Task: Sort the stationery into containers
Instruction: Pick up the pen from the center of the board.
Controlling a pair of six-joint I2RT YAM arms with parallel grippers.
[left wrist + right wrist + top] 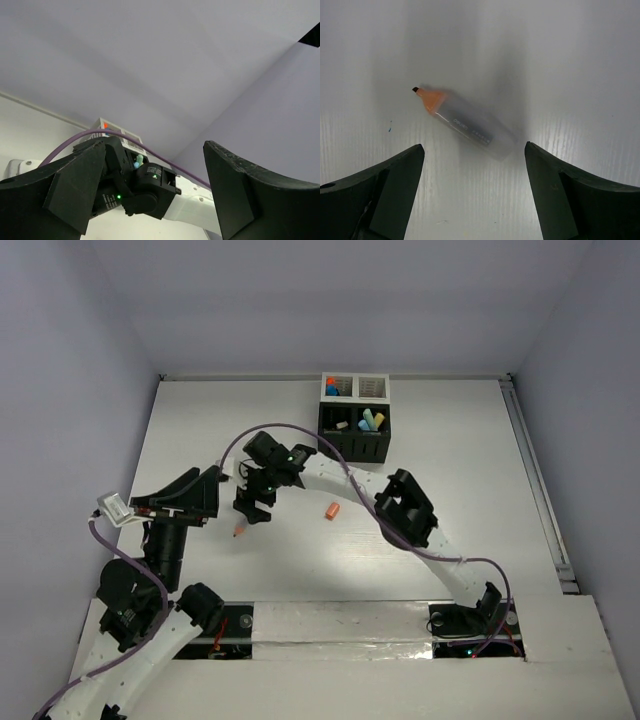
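A marker [465,122] with a pale grey body, orange neck and bare dark nib lies on the white table. My right gripper [472,150] hovers open just above it, jaws wide apart and empty. From above, the right gripper [252,510] points down at the marker [240,531]. My left gripper [213,487] is open and empty, held level just left of it; in the left wrist view [155,152] it faces the right wrist. The black-and-white organizer [354,445] stands at the back and holds teal and yellow highlighters [372,421] and blue and orange items [336,389].
A small orange piece [332,511] lies loose on the table right of the right gripper. The right arm's elbow [405,505] arches over the middle. A purple cable [300,432] loops near the organizer. Grey walls close in the table on three sides.
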